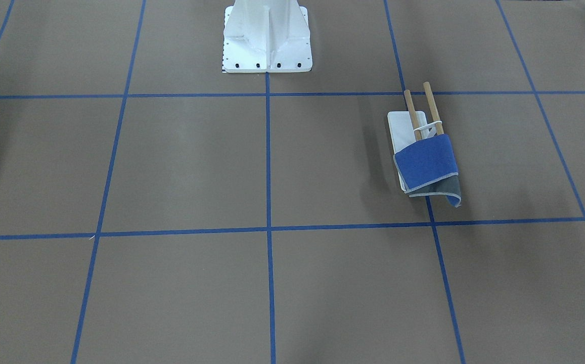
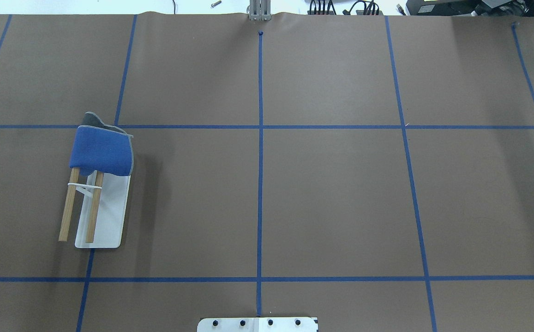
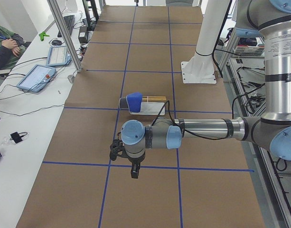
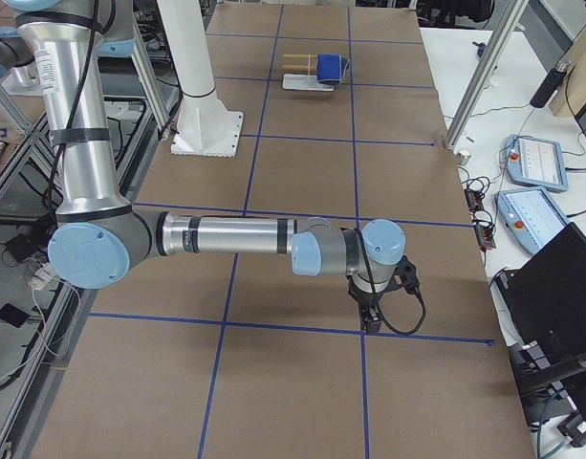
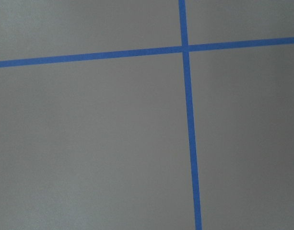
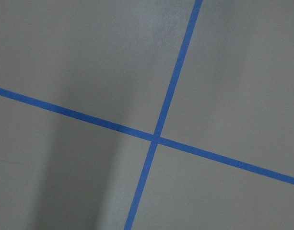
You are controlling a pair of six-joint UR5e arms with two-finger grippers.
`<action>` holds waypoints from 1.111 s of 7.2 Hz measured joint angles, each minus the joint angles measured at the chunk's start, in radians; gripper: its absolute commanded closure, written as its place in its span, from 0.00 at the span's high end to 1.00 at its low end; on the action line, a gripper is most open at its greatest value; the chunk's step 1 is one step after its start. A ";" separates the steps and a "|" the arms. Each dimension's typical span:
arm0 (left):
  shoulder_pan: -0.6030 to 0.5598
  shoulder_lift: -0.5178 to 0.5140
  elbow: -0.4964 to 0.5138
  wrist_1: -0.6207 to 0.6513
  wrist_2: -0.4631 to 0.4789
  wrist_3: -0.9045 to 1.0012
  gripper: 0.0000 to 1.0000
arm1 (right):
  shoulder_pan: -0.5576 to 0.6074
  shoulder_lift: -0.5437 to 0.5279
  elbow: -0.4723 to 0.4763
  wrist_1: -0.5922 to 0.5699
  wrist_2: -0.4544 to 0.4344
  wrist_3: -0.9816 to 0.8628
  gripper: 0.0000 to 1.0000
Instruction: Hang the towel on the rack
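Observation:
The blue towel [image 1: 426,162] hangs draped over the far ends of the rack's two wooden rods, its grey underside showing below. The rack [image 1: 403,126] stands on its white base on the robot's left side of the table. In the overhead view the towel [image 2: 102,150] covers the rack's [image 2: 110,216] rod tips. My left gripper [image 3: 134,171] hovers over the table well away from the rack [image 3: 152,105]; I cannot tell if it is open or shut. My right gripper [image 4: 372,316] is far from the towel [image 4: 329,67]; its state I cannot tell. Both wrist views show only brown table and blue tape.
The white robot pedestal [image 1: 267,40] is bolted at the table's robot-side edge, also in the overhead view [image 2: 257,324]. Tablets [image 3: 36,78] and cables lie on the side bench, where a person [image 3: 3,47] sits. A metal post [image 4: 474,81] stands at the table edge.

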 measured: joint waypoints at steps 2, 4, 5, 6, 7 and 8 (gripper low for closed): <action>-0.002 0.001 -0.012 0.000 0.000 0.000 0.98 | -0.010 -0.005 0.000 0.001 -0.001 0.000 1.00; -0.002 0.002 -0.023 0.000 0.001 0.000 0.98 | -0.019 -0.008 0.002 0.002 -0.001 0.000 1.00; -0.002 0.003 -0.026 0.001 0.001 0.000 0.98 | -0.021 -0.014 0.008 0.002 0.000 0.000 1.00; -0.002 0.003 -0.026 0.001 0.001 0.000 0.98 | -0.021 -0.024 0.019 0.002 0.001 0.000 1.00; -0.002 0.003 -0.027 0.001 0.001 0.000 0.98 | -0.022 -0.033 0.027 0.003 0.001 0.000 1.00; -0.002 0.003 -0.027 0.001 0.000 0.000 0.99 | -0.023 -0.038 0.032 0.003 0.001 0.000 1.00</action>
